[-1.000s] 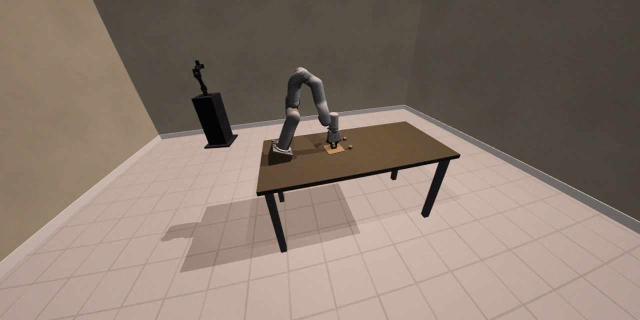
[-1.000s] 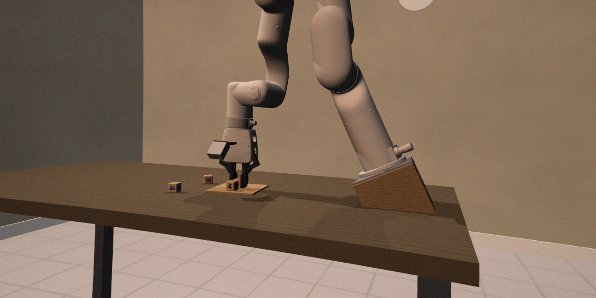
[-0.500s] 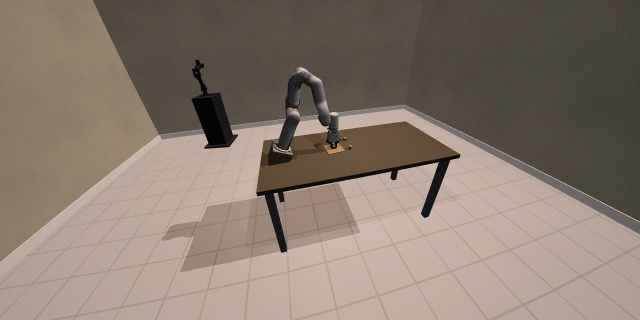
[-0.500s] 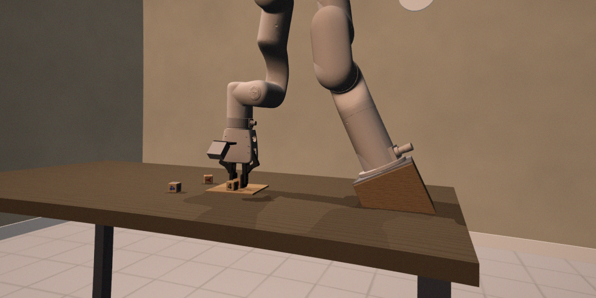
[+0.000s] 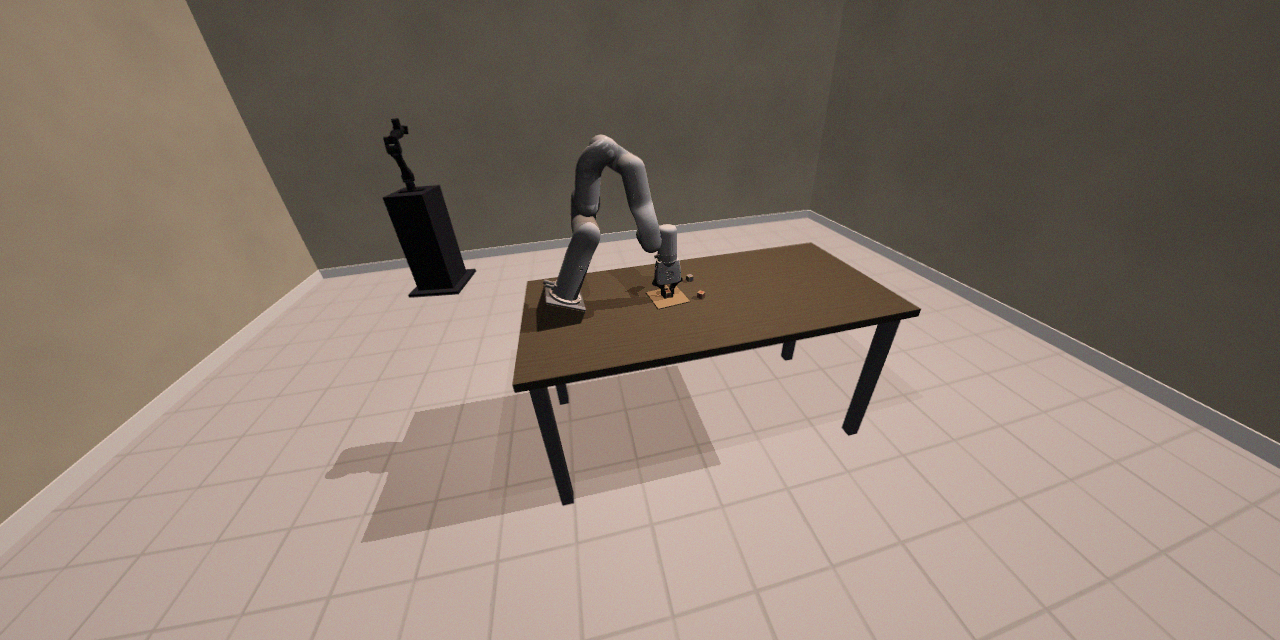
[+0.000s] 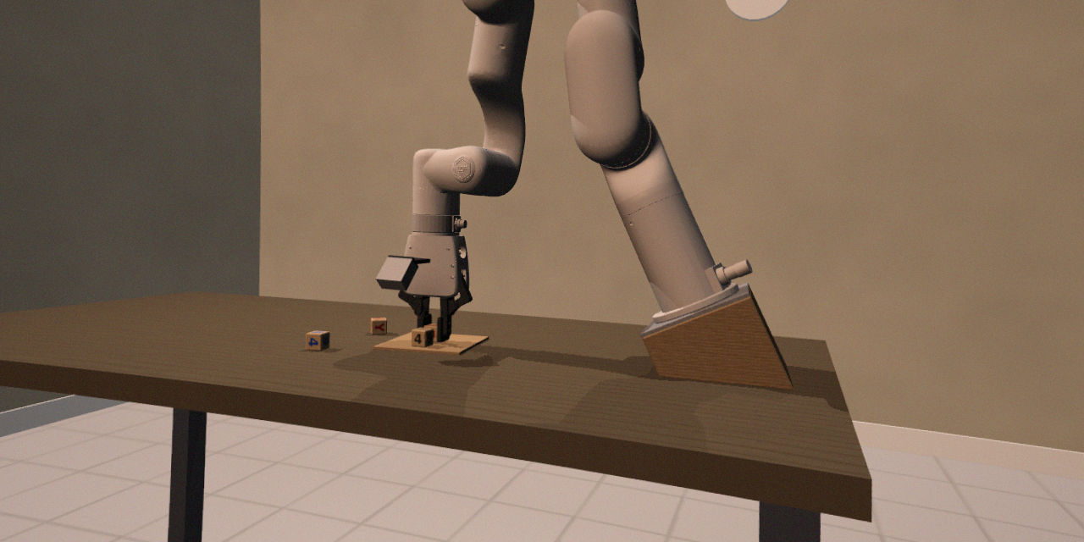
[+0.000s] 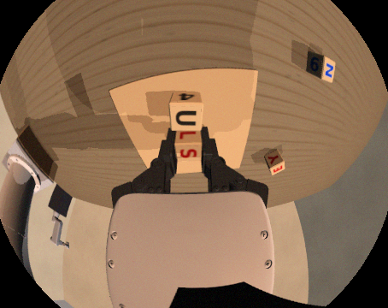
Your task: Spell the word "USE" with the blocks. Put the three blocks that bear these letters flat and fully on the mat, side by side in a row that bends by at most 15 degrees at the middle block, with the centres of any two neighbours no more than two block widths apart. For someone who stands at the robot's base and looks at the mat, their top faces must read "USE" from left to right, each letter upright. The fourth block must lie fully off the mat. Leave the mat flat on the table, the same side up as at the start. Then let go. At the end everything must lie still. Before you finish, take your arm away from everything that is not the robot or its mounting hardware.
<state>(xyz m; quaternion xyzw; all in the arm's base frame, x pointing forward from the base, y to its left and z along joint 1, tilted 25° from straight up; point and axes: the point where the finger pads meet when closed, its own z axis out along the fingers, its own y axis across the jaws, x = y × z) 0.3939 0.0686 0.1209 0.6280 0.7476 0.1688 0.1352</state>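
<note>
S block (image 6: 431,328) (image 7: 188,154) clamped in the tool (image 5: 667,291) (image 6: 434,330) (image 7: 188,137), its L face partly hidden behind U block (image 6: 419,339) (image 7: 185,117)

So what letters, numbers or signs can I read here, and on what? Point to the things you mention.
"U", "4": block on the mat (image 5: 679,302) (image 6: 463,345) (image 7: 232,98)
"S", "L": block between the tool's (image 5: 667,291) (image 6: 434,330) (image 7: 189,150) fingers
"E", "Y": red-lettered block (image 5: 700,294) (image 6: 378,326) (image 7: 274,162)
"6", "4", and "N" or "Z": blue-marked block (image 5: 689,277) (image 6: 317,340) (image 7: 320,67)
Arm logo: too small.
</note>
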